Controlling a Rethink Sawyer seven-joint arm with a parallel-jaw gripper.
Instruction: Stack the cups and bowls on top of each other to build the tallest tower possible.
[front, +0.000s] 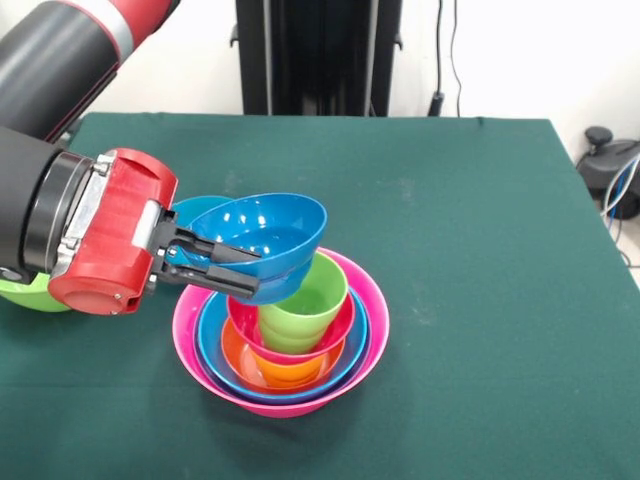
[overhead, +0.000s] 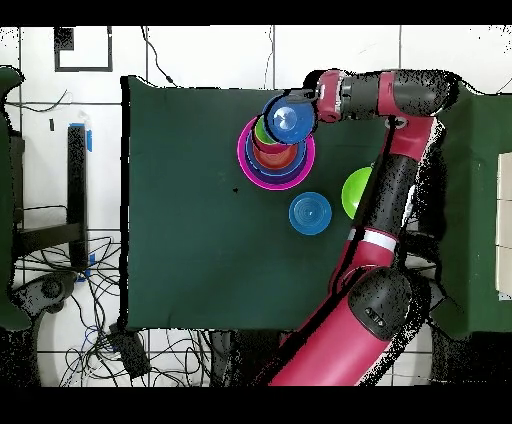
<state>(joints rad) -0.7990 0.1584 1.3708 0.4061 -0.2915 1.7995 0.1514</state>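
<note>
Gripper (front: 222, 265), coming in from the left of the front view, is clamped on the near rim of a blue bowl (front: 270, 235), holding it tilted above the tower (front: 285, 345). Right of the bowl and just under its lower edge stands the green cup (front: 305, 310), upright inside the nested bowls on the desk (front: 480, 220). Seating the bowl, I judge, means shifting right and levelling it over the cup
</note>
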